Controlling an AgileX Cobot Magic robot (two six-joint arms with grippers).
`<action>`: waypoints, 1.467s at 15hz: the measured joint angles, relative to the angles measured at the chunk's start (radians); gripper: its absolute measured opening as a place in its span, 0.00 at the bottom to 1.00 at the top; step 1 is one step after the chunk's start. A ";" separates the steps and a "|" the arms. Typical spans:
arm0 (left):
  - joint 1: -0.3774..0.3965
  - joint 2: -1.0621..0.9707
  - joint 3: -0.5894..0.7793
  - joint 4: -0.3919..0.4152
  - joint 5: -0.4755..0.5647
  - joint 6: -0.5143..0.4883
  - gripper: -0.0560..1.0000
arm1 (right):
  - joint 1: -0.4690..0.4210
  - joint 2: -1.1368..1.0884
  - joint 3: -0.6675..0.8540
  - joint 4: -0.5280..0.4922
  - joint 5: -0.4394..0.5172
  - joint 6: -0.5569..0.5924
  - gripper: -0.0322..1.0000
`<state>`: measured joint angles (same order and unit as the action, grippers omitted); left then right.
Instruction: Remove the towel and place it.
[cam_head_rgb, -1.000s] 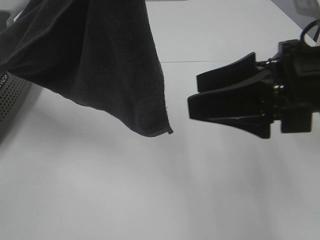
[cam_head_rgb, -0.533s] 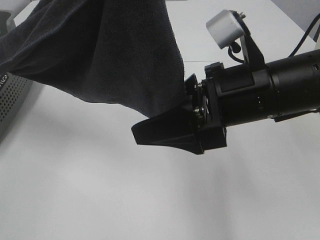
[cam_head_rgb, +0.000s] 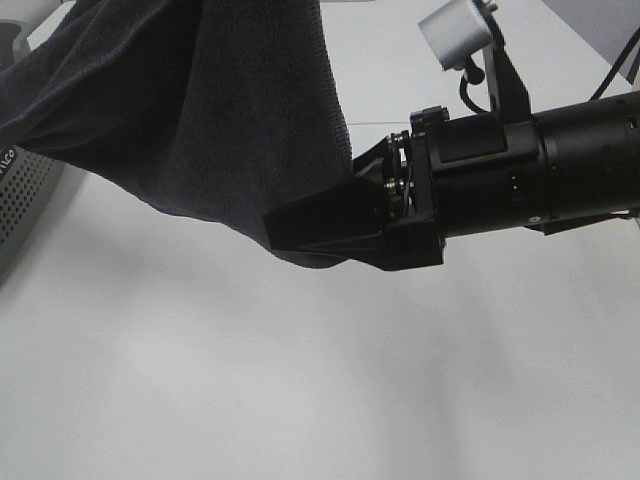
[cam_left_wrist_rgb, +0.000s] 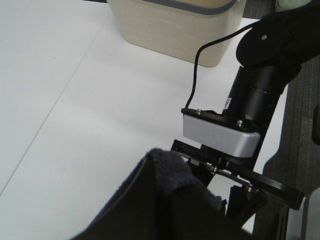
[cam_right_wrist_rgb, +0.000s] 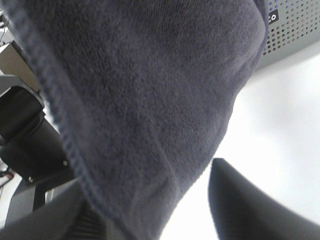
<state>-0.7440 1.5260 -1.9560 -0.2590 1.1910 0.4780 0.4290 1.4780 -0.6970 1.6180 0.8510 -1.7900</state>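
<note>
Over the table (cam_head_rgb: 300, 400), I hold the towel (cam_head_rgb: 200, 110) aloft, its bunched fold pinched in the left gripper (cam_left_wrist_rgb: 145, 210) so the free corner hangs between the right gripper (cam_head_rgb: 300, 228)'s spread jaws, ready for a second pinch.

The white tabletop (cam_head_rgb: 300, 400) stretches beneath the right pincer (cam_head_rgb: 275, 232). A grey perforated basket (cam_head_rgb: 20, 200) stands on it, well ahead of the pincer's tips. A beige bin (cam_left_wrist_rgb: 175, 30) sits well apart from the pincer.

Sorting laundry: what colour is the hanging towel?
The towel is plain dark navy; clearest in right wrist view.
</note>
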 joint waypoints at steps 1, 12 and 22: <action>0.000 0.000 0.000 0.000 -0.001 0.000 0.05 | 0.000 0.000 0.000 0.006 0.000 0.000 0.51; 0.000 0.000 0.000 -0.011 -0.002 0.047 0.05 | 0.000 0.001 -0.053 -0.049 -0.055 0.280 0.05; 0.000 0.006 0.000 0.296 -0.173 0.200 0.05 | 0.000 0.005 -0.826 -1.292 0.291 1.561 0.05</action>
<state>-0.7440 1.5320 -1.9560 0.0370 1.0180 0.6780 0.4290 1.4830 -1.5230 0.3260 1.1420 -0.2290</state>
